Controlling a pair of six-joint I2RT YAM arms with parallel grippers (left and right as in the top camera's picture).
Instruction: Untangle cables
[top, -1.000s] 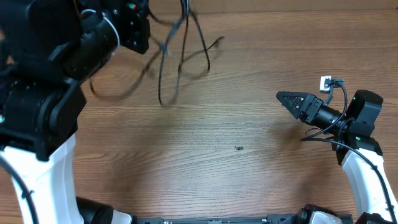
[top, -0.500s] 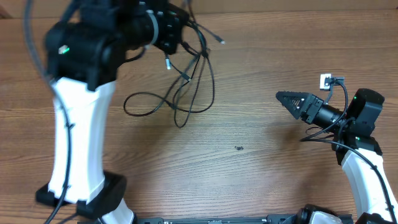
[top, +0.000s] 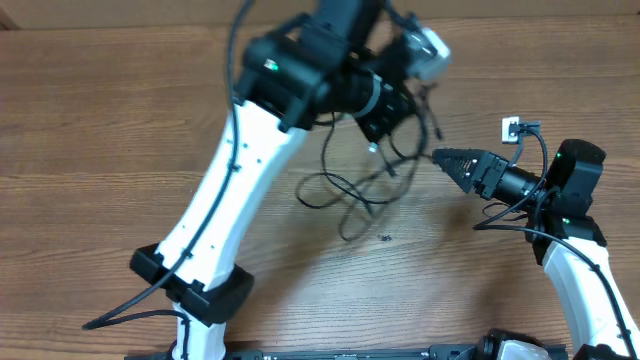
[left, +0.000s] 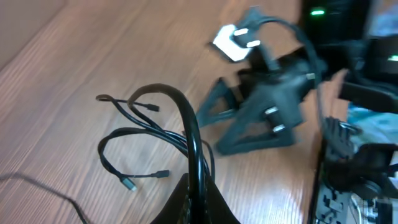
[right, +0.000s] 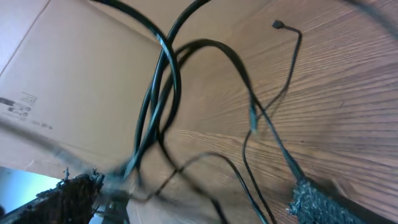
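While my left fingers (left: 217, 208) clenched the cables (left: 196, 149), my right fingers (top: 462, 160) gaped at 3 o'clock, likely needing a strand next.

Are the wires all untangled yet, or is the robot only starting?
Nothing looks done: the cables are one looped, crossing bunch. In hand: the left end effector is shut on a strand, holding it up, and the right end effector sits open beside the bunch. Left: pulling every strand apart.
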